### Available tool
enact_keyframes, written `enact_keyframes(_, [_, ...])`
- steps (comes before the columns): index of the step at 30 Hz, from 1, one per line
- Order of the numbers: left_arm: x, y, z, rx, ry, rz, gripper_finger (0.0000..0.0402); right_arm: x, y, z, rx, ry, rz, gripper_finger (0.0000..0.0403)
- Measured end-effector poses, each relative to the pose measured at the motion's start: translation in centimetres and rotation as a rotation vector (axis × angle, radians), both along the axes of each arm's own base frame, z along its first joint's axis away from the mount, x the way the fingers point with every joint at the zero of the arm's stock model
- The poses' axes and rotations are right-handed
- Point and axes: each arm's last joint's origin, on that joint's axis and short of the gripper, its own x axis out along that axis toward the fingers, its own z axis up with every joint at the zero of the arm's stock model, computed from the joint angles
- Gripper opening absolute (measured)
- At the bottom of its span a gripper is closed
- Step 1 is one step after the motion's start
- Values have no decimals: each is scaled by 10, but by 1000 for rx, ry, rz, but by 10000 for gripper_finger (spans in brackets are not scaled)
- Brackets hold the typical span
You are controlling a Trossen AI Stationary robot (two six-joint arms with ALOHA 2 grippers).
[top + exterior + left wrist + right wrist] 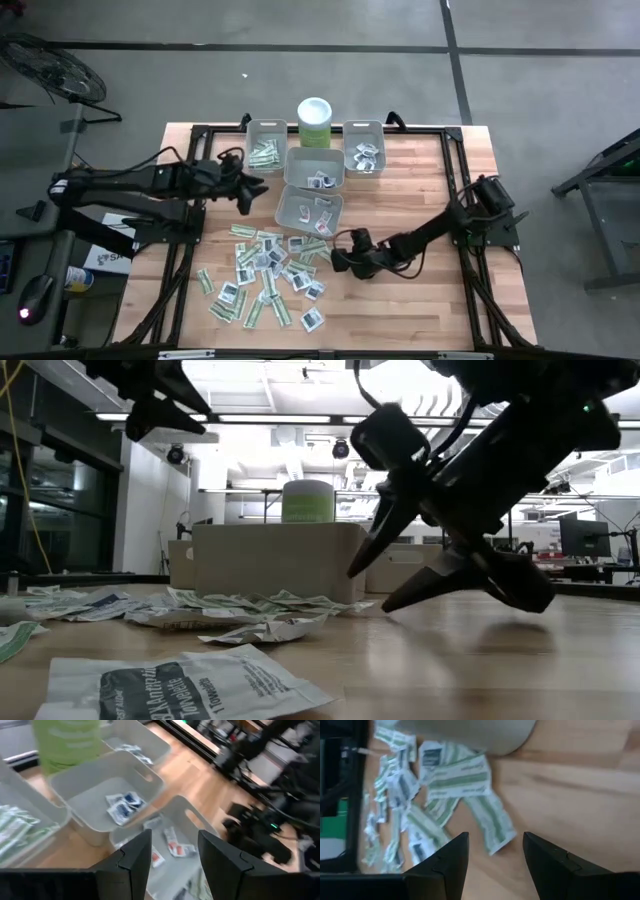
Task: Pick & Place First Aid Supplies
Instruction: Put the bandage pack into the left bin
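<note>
The right gripper (335, 256) has its fingers spread and empty, low over the wood, with the nearest green-white strip (487, 822) lying just past the fingertips, toward nine o'clock of them in the high view. The packets (265, 275) spread from there across the table's (420, 310) seven o'clock area. The left gripper (258, 187) hovers with parted, empty fingers at nine o'clock of the grey bins (308, 210), which hold a few packets.
</note>
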Motion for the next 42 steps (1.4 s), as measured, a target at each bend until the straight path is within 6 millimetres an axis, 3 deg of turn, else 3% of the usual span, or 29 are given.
enact_keyframes(12, [-1,-23,0,25,2,-106,160,1,-7,-2,-4,41,13,181])
enact_keyframes(28, [-2,-31,-1,22,10,-169,160,19,-7,-5,0,76,18,179])
enact_keyframes(33, [-2,-31,-2,23,23,-169,160,18,-7,-6,6,112,13,152])
enact_keyframes(42, [-4,-30,-5,27,58,-168,160,15,-7,-9,-3,138,22,69])
